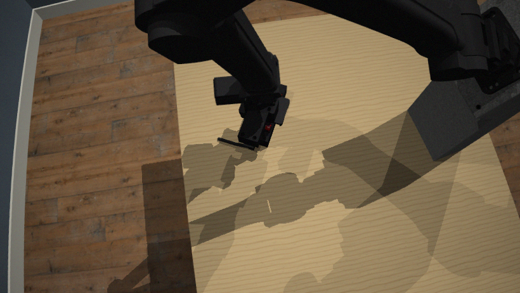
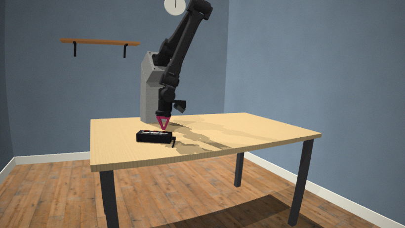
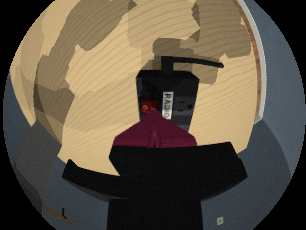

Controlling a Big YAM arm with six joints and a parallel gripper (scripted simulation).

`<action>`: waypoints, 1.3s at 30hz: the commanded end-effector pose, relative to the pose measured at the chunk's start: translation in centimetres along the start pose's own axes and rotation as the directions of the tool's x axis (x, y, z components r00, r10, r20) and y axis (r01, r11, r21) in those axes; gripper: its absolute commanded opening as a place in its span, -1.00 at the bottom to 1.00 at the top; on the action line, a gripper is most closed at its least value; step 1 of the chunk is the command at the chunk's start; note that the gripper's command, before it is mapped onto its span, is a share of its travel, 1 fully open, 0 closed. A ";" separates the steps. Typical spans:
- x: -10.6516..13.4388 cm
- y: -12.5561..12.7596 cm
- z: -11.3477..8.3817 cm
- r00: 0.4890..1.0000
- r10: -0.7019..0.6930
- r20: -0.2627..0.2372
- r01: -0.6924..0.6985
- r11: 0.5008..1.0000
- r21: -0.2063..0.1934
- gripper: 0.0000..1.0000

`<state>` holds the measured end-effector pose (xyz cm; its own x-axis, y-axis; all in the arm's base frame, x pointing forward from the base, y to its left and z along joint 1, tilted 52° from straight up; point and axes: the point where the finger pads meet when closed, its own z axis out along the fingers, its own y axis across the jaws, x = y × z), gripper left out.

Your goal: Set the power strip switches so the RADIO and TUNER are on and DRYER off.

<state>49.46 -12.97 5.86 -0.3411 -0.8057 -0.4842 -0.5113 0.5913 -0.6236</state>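
At six o'clock of the RADIO switch (image 1: 267,127) (image 3: 148,107), the claw (image 2: 163,129) (image 3: 154,114) is clenched on nothing, presumably making a blunt tip for pressing.

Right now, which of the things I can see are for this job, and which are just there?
For the job:
- power strip
- RADIO switch
- robot arm
- pink-fingered tool
- table

Just there:
- wall shelf
- round wall clock
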 end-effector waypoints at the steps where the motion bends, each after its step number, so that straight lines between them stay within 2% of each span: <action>1: 0.1 -0.6 0.2 1.000 -0.012 0.003 0.012 1.000 0.009 -1.00; 39: 0.3 -0.6 0.2 1.000 -0.011 0.002 0.011 1.000 0.012 -1.00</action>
<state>49.52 -12.99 5.92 -0.3402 -0.8062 -0.4840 -0.5108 0.5906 -0.6247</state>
